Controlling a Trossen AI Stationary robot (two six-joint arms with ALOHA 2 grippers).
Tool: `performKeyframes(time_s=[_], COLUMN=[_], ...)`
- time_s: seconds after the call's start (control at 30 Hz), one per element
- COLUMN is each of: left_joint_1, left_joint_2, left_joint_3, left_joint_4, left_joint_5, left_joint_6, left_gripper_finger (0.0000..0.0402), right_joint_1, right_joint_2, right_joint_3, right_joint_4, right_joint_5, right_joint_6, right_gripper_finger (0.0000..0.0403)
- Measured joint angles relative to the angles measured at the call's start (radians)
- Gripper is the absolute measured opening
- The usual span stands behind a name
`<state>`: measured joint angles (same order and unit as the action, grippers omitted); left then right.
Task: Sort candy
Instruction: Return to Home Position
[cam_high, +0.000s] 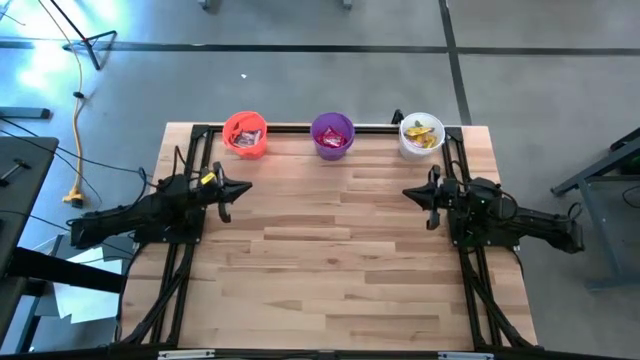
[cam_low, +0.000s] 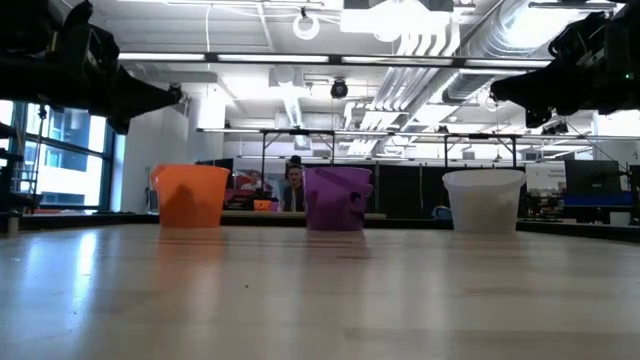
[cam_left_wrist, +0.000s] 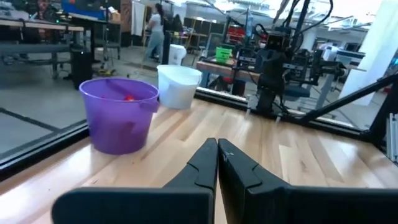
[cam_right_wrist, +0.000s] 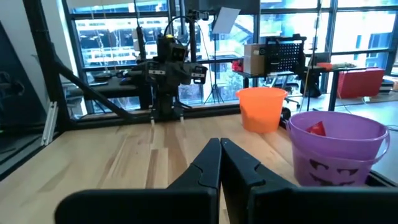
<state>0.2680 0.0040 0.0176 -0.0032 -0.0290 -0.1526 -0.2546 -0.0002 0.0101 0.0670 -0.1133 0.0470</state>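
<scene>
Three cups (cam_high: 247, 152) (cam_high: 333, 153) (cam_high: 418, 152) hold candy (cam_high: 424, 133); left claw (cam_left_wrist: 217, 146), right claw (cam_right_wrist: 220, 146) both closed.

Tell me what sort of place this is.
Likely a robotics lab in an open hall: bare ceiling ducts, desks beyond the table, left arm and right arm mounted at its sides.

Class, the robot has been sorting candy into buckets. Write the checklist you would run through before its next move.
1. Table: no loose candy seen, ok.
2. Left gripper: shut, empty, above the table, ok.
3. Right gripper: shut, empty, above the table, ok.
4. Orange bucket, purple bucket, white bucket: upright, in a row, ok.
5. Yellow candy lies in the white bucket: ok.
6. Orange bucket's contents all one kind: cannot tell.
</scene>
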Motion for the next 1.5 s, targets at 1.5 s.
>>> performKeyframes(time_s=[1.5], left_joint_1=[0.001], left_joint_2=[0.023], left_joint_3=[0.0], left_joint_4=[0.026], left_joint_5=[-0.136], left_joint_6=[-0.063], left_gripper_finger=[0.0], right_joint_1=[0.0], right_joint_2=[0.002], right_joint_3=[0.0], right_joint_4=[-0.033], right_joint_5=[0.254], right_joint_6=[0.001], right_gripper_finger=[0.0])
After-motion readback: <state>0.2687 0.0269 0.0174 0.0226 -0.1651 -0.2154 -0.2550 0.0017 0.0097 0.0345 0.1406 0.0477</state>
